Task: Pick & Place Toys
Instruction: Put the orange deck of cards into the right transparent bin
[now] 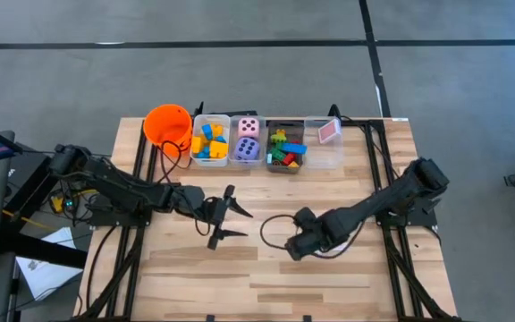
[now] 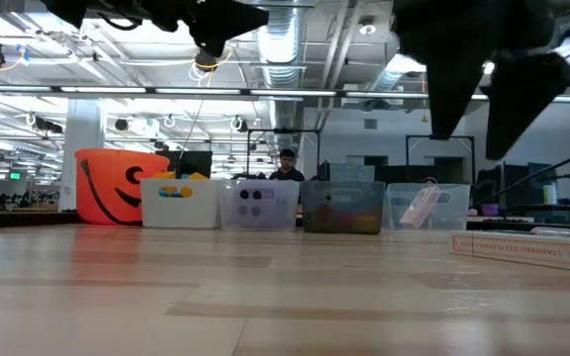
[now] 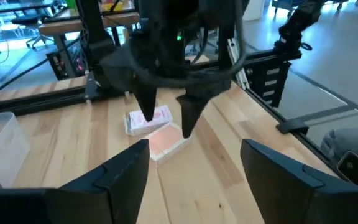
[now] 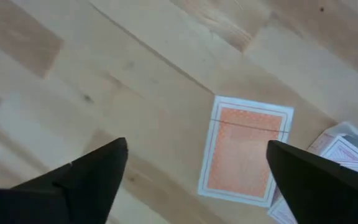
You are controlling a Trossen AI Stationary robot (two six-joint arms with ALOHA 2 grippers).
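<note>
Right wrist view looks down on a pink-white card [image 4: 246,152] box that lies flat on the bare wood. A second card item [image 4: 347,155] lies just beside it, and I cannot tell if it is a box or a loose stack. The right gripper [image 4: 196,148] hangs over the card box with its fingers spread wide and nothing between them. The card box is not yet picked, so I judge that this part of the task is left to do.

In the left wrist view the left gripper [image 3: 194,146] is part open and empty. It points across the table at the same two card items, and the right gripper hangs above them.

In the high view the containers stand in one row at the far edge of the table [image 1: 347,277].
- The orange bucket [image 1: 168,125] shows nothing inside.
- The next bin [image 1: 209,140] holds yellow and blue blocks.
- The clear bin [image 1: 248,139] holds a pink die and a purple die.
- The grey bin [image 1: 286,148] holds mixed red, green, yellow and blue blocks.
- The last clear bin [image 1: 327,134] holds one pink card pack.

I see no loose block or die on the table, so most of the sorting seems done.
</note>
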